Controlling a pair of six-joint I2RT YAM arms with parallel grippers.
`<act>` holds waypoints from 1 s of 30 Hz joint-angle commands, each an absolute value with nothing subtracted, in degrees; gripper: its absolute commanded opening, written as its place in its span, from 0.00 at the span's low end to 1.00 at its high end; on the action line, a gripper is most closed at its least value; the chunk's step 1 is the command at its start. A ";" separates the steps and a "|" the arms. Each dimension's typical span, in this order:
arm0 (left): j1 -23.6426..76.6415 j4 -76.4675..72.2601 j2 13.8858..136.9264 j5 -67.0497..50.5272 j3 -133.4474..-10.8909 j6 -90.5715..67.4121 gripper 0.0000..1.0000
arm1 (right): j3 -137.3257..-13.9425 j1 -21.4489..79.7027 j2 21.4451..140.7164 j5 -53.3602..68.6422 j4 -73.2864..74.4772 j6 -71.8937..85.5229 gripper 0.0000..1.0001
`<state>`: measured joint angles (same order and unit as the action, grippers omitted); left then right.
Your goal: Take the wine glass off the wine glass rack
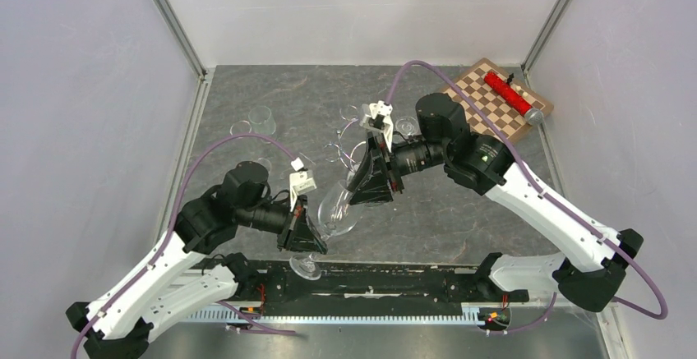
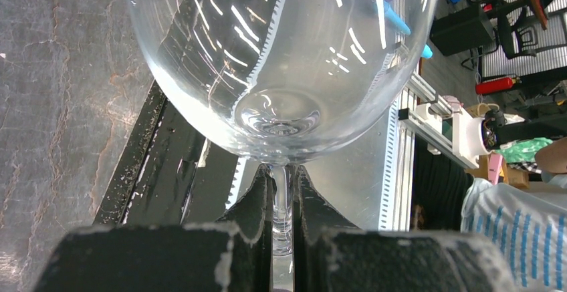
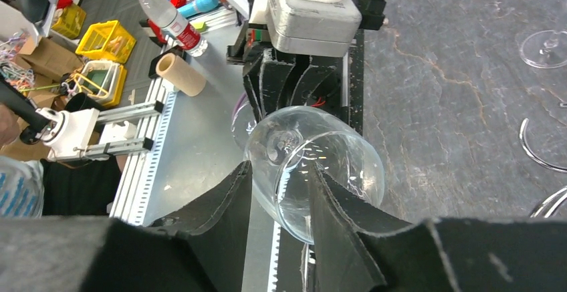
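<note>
Left gripper point(image 1: 315, 241) is clamped on the stem of the wine glass point(image 1: 338, 209), which hangs tilted in the air just on the near side of the wine glass rack point(image 1: 343, 142), apparently clear of its loops. Right gripper point(image 1: 370, 186), between glass and rack, straddles the bowl's rim with jaws apart. I judge the removal essentially done; the right gripper has yet to close on the bowl and take the glass over from the left.

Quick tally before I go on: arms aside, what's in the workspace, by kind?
wine glass: 2 for sure, the held one and a spare glass standing by the rack; fainter glassware near the rack is unclear
rack: 1
checkered board: 1
red stick: 1
Total: 5
</note>
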<state>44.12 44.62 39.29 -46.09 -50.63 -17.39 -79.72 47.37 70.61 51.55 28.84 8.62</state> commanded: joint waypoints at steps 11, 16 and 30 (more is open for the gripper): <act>44.22 43.32 40.73 -49.49 -52.60 -12.13 0.02 | -78.86 47.11 70.96 57.45 31.08 4.78 0.30; 44.17 44.20 41.59 -48.96 -53.52 -11.30 0.02 | -78.51 47.10 71.30 58.05 32.09 4.07 0.15; 44.21 43.94 44.55 -47.82 -55.11 -11.21 0.18 | -76.29 47.78 70.68 57.28 30.29 3.44 0.00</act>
<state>44.25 47.75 43.92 -46.72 -51.40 -11.90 -77.21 47.07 71.31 57.60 32.34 4.93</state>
